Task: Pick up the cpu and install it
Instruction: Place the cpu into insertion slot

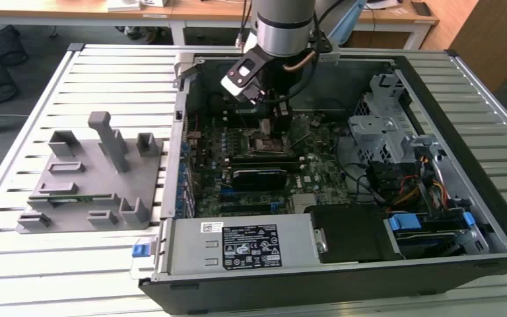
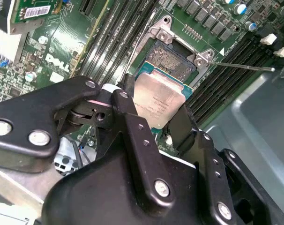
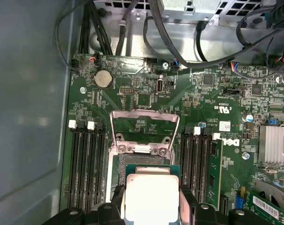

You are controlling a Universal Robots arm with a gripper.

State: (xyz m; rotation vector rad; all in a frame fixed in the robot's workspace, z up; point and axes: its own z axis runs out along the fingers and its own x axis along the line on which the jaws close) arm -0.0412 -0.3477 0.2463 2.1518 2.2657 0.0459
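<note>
I am holding the cpu [image 2: 159, 101] in my gripper [image 2: 155, 108], my two black fingers [image 2: 128, 104] pressing in on opposite edges of the chip, so my hand is standing narrow and closed around it. Its silver-grey metal top is facing up toward both wrist views, with a thin green rim showing around it. I am carrying it low inside the open computer case [image 1: 465, 218], over the green motherboard [image 3: 212, 98]. In the second wrist view the chip is lying level and partly overlapping one edge of the open socket [image 2: 174, 57], whose field of contacts is showing bare beside it; I cannot tell whether the chip is touching the socket. In the first wrist view the metal retention frame [image 3: 144, 123] is standing raised, on the side of the socket away from my hand, and rows of black memory slots [image 3: 88, 164] are running along both sides. In the exterior view the grey plastic fixture [image 1: 86, 191] is sitting on the slatted table [image 1: 103, 72], outside the case on the exterior view's left
</note>
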